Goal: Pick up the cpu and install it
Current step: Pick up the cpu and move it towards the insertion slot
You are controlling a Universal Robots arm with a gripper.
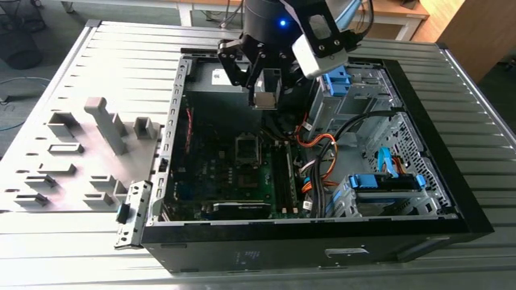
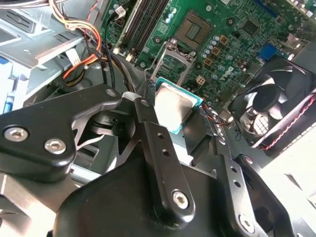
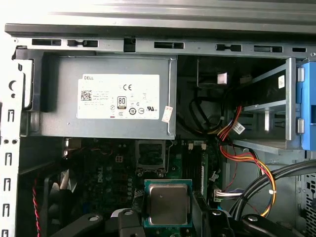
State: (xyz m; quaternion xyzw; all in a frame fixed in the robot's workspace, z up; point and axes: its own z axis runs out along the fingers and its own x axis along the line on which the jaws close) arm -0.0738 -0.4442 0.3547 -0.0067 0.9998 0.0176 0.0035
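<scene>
The black two-finger gripper [image 1: 264,92] of the arm hangs over the open black tower computer case [image 1: 451,199], which lies on its side on a ribbed grey metal table [image 1: 105,66]. Its black fingers [image 2: 148,129] pinch the cpu [image 2: 175,111], a small flat square chip with a silver-grey metal top and a green edge, by two opposite sides. In the first wrist view the cpu [image 3: 168,205] is in the air above the green motherboard [image 3: 111,180], clear of the metal-framed socket [image 3: 150,154], with the grey power supply box [image 3: 108,101] beyond.
</scene>
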